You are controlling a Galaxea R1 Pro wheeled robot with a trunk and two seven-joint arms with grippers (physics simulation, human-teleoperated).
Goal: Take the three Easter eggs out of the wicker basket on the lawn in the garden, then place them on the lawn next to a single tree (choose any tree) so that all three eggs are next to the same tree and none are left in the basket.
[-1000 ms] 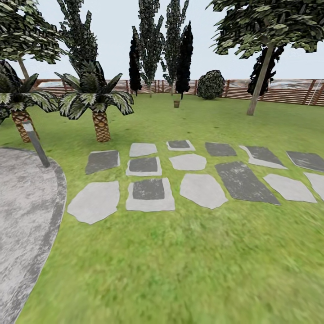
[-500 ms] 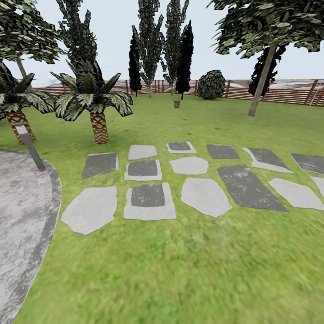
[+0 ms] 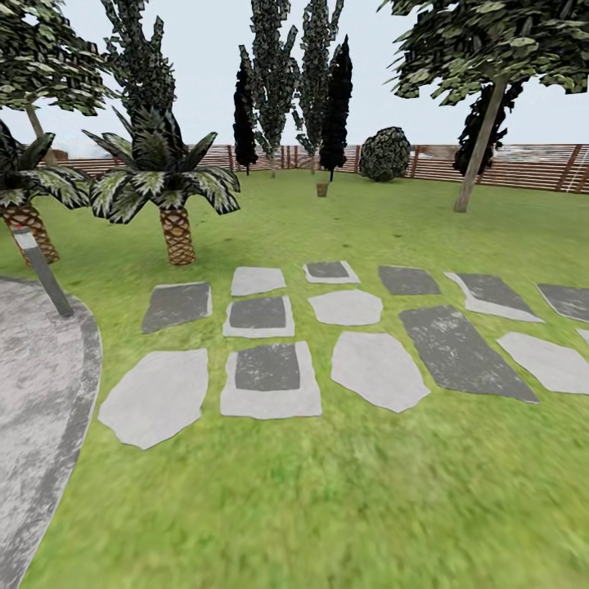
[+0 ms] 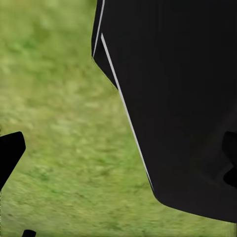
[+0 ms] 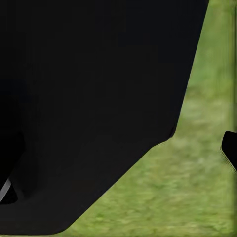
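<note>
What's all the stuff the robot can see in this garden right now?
lawn: one, green, the whole foreground.
stepping stones: about a dozen, pale and dark grey, across the middle.
paved path: one, grey, at left.
lamp post: one, grey, tilted, at the path's edge.
palms: two, striped fronds, at left.
wicker basket: one, brown, small, far off on the grass.
leafy trees: two, grey-brown trunks, one at right, one at far left behind the palms.
cypresses: several, dark, at the back.
bush: one, dark, by the fence.
fence: brown slats, along the back.
robot body: black, above grass, in the wrist views.
</note>
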